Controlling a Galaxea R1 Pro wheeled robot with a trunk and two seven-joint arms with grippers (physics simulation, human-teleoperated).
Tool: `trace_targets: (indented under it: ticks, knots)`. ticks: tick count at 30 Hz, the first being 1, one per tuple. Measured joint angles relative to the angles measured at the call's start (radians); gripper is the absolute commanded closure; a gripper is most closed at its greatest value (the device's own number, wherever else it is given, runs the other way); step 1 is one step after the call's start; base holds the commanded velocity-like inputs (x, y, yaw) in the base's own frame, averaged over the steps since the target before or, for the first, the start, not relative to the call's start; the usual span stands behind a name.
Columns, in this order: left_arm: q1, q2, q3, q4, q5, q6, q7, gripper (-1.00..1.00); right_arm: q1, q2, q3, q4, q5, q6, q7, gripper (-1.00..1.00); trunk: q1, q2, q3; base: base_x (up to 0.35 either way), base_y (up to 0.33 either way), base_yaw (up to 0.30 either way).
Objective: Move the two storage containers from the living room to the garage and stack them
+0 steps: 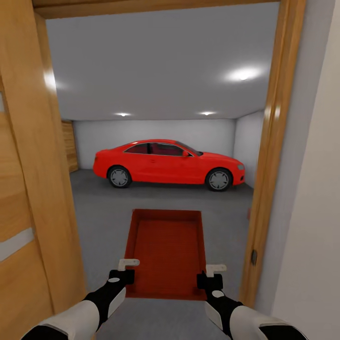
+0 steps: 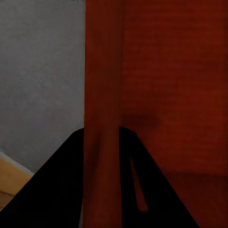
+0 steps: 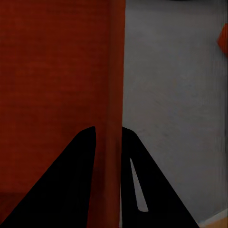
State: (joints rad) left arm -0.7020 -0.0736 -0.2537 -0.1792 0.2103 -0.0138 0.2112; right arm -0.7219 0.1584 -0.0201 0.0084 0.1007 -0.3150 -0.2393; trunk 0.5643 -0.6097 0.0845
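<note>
Low in the middle of the frame, my left gripper (image 1: 126,270) and right gripper (image 1: 209,275) pinch the red box (image 1: 166,250) (one wall each) at the garage (image 1: 156,127) doorway (image 1: 276,141).

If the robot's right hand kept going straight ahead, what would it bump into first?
Nothing near. The right end effector grips the red box's side wall and points forward over grey floor. Depth is unclear, but the red car looks like the first obstacle.

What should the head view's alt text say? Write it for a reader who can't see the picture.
Both grippers, left and right, clamp the side walls of an open red-orange storage container, held in a wooden doorway. Beyond it lies a garage with grey floor, a red car and round ceiling lights.
</note>
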Motion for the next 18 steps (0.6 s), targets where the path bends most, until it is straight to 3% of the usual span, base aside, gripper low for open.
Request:
trace_targets:
  ticks: [9,12,18]
  knots:
    - [0.000,-0.001,0.000,0.000,0.000,0.000,0.001,1.00,0.000,-0.001,-0.001,0.000,0.000,0.000,0.002,1.00,0.000,0.000,0.000,0.283,0.223,-0.278]
    - [0.000,-0.002,0.002,0.000,-0.002,0.000,0.002,1.00,0.000,-0.002,-0.001,0.000,0.000,-0.001,0.003,1.00,0.000,0.000,0.000,0.233,0.178,-0.064]
    - [0.000,0.006,0.003,-0.004,-0.004,-0.001,-0.010,1.00,0.000,0.005,0.001,0.001,-0.001,-0.006,-0.009,1.00,0.000,0.000,0.000,0.023,0.016,-0.003]
